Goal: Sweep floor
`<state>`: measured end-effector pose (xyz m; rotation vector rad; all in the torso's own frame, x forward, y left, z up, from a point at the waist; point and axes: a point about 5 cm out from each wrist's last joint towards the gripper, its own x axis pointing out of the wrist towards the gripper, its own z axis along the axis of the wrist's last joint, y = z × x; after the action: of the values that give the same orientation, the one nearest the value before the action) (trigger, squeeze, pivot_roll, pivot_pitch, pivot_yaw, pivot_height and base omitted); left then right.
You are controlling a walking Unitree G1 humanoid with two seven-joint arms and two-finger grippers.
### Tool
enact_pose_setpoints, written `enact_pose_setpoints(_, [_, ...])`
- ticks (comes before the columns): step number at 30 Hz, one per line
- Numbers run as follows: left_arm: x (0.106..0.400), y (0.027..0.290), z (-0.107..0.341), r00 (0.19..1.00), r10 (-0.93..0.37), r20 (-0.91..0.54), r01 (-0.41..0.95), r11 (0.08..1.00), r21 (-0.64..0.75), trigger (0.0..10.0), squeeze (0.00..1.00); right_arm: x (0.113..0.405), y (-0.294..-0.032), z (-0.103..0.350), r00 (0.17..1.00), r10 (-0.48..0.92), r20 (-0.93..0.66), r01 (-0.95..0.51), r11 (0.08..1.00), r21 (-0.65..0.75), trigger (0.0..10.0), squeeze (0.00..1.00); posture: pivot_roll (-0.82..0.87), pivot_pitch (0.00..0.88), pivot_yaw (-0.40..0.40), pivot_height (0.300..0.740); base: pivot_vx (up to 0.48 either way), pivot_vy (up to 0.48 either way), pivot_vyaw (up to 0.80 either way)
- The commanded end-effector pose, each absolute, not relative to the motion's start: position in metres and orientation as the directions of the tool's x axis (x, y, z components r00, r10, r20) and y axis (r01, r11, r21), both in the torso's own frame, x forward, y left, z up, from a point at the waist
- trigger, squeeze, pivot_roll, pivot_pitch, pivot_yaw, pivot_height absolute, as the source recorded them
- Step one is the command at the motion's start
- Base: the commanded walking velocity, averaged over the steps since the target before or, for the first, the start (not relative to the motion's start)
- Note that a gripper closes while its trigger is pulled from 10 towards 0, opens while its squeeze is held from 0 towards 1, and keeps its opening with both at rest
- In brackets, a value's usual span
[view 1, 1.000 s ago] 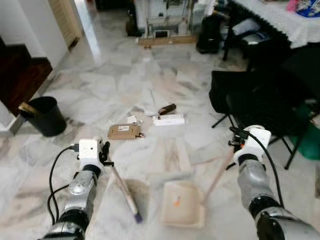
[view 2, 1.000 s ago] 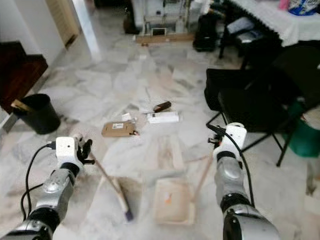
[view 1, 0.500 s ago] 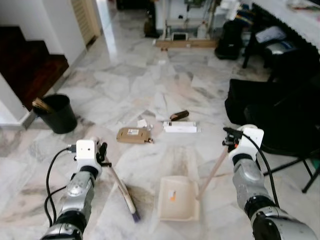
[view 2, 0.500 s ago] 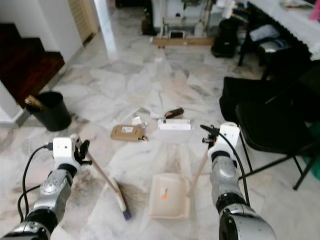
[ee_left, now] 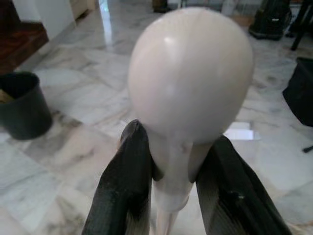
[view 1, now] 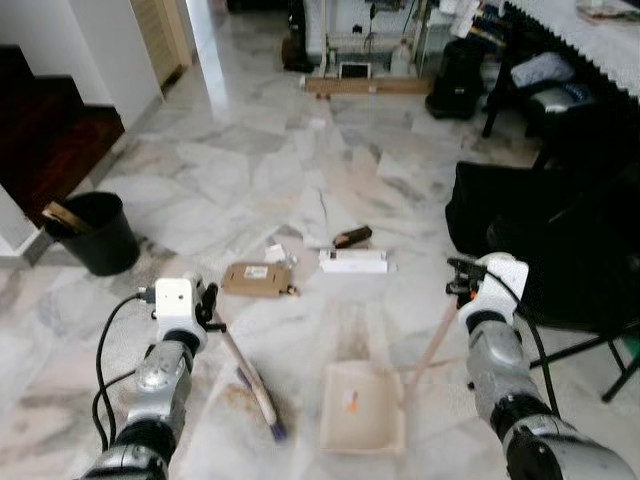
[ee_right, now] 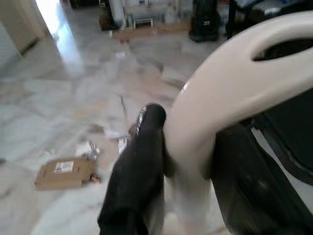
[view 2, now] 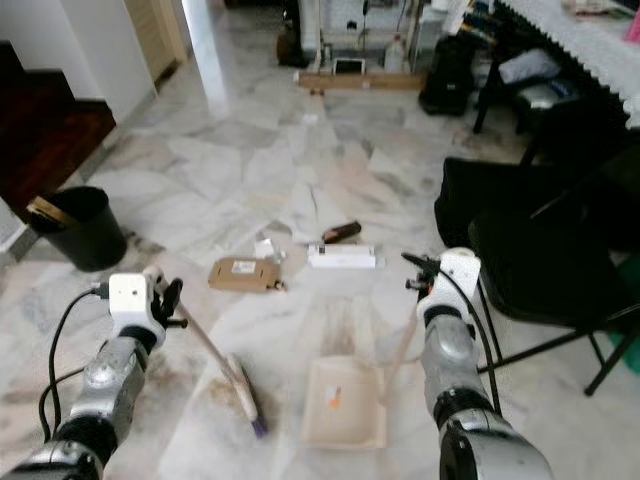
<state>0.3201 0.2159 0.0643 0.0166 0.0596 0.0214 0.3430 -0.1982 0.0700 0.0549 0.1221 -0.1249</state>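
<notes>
Broom (view 1: 250, 380) in left gripper (ee_left: 172, 166), dustpan (view 1: 362, 420) right

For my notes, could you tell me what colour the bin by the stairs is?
The bin is black, clearest in the left eye view.

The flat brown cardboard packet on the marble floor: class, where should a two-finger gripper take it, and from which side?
The cardboard packet lies flat on the floor, so there is little height to pinch. Probably best to come from above and close the fingers across its shorter width, at the middle of a long edge, perhaps the bare nearer one; small scraps sit at its far and right edges.
</notes>
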Motion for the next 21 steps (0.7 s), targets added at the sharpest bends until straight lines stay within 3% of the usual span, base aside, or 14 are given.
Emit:
enact_pose_setpoints(1, [0.3232, 0.2179, 0.0706, 0.999, 0.032, -0.036, -0.03, 0.999, 0.032, 10.0, 0.0, 0.3474, -0.2009, 0.0805, 0.989, -0.127, -0.073, 0.132, 0.989, 0.064, 10.0, 0.0, 0.02, 0.028, 0.045, 0.74, 0.304, 0.0, 0.8])
enact_pose_setpoints(4, [0.323, 0.2178, 0.0705, 0.999, 0.031, -0.035, -0.03, 0.999, 0.033, 10.0, 0.0, 0.3472, -0.2009, 0.0803, 0.989, -0.127, -0.073, 0.132, 0.989, 0.069, 10.0, 0.0, 0.02, 0.025, 0.044, 0.74, 0.303, 0.0, 0.8])
enact_pose_setpoints(21, [0.3224, 0.2161, 0.0702, 0.999, 0.017, -0.032, -0.016, 0.999, 0.031, 10.0, 0.0, 0.3457, -0.1982, 0.0772, 0.989, -0.122, -0.081, 0.129, 0.987, 0.098, 10.0, 0.0, 0.02, 0.0, 0.043, 0.74, 0.304, 0.0, 0.0])
